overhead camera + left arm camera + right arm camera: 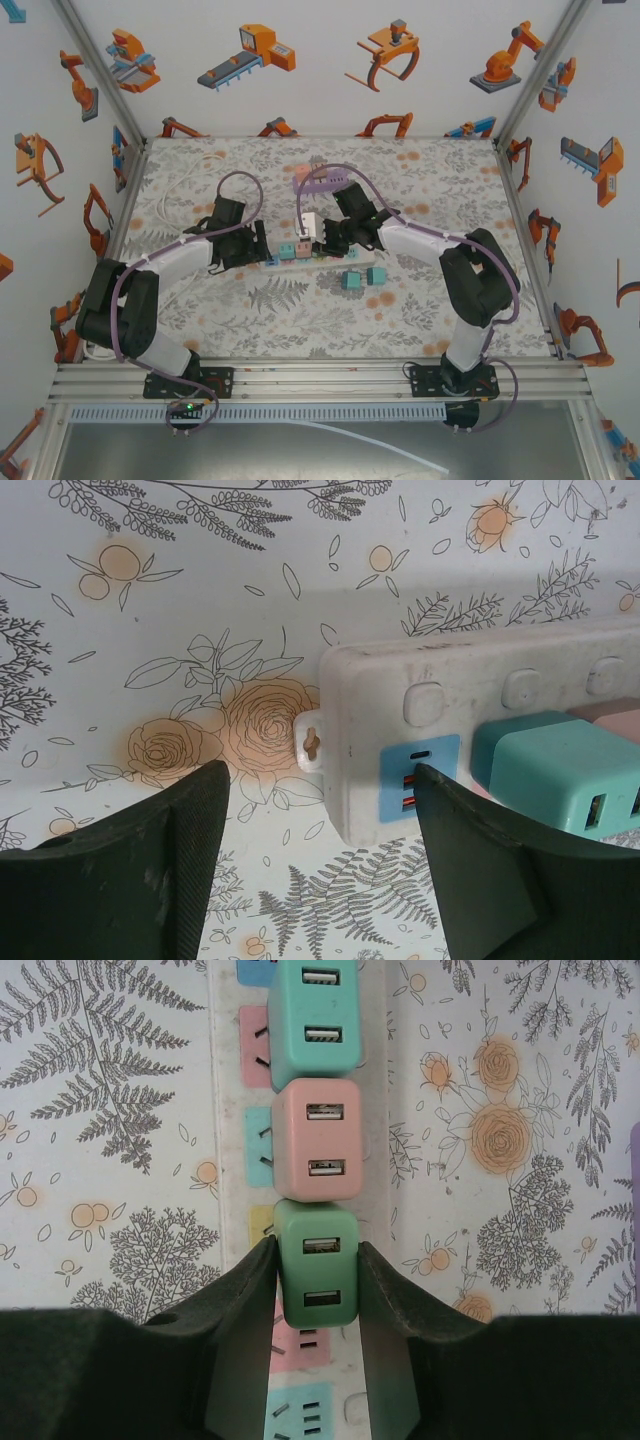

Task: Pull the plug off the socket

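A white power strip [345, 258] lies across the middle of the table. In the right wrist view the strip [374, 1160] carries a teal plug [318, 1015], a pink plug [316, 1140] and a green plug [316, 1275] in a row. My right gripper [316, 1260] is shut on the green plug, one finger pressed against each side. My left gripper [320, 780] is open at the strip's end [370, 710]. Its left finger is over bare table and its right finger over the blue socket, next to a teal plug [560, 770].
Two loose teal plugs [351, 279] [376, 275] lie just in front of the strip. A white cable [185, 180] curls at the back left and a purple object [325, 182] lies behind the arms. Patterned walls enclose the table on three sides.
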{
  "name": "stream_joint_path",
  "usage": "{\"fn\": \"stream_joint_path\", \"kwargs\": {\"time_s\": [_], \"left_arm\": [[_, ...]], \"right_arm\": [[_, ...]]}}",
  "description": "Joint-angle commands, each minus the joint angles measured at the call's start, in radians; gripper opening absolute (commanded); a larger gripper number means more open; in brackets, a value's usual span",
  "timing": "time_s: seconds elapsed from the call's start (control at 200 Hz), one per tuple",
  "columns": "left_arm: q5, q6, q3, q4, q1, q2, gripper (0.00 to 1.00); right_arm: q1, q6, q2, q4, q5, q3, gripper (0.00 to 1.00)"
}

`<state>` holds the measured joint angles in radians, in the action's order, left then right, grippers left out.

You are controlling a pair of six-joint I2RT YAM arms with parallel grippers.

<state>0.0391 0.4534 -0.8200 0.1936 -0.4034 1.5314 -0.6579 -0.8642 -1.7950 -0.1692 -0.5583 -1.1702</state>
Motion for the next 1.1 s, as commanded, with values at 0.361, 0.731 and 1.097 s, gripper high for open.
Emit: {"fn": "stream_joint_path", "kwargs": {"time_s": [0.361, 0.731, 1.097], "left_arm": [[-0.119, -0.089, -0.008, 0.087, -0.046, 0.039, 0.68], [-0.131, -0.096, -0.01, 0.094, -0.052, 0.03, 0.68], [-0.13, -0.101, -0.012, 0.098, -0.059, 0.012, 0.68]], "right_arm": [[-0.005, 0.054, 0.035, -0.053, -0.03, -0.063, 0.08], [-0.005, 0.075, 0.064, -0.047, -0.026, -0.052, 0.02], [-0.005, 0.118, 0.095, -0.009, -0.02, -0.011, 0.01]]}}
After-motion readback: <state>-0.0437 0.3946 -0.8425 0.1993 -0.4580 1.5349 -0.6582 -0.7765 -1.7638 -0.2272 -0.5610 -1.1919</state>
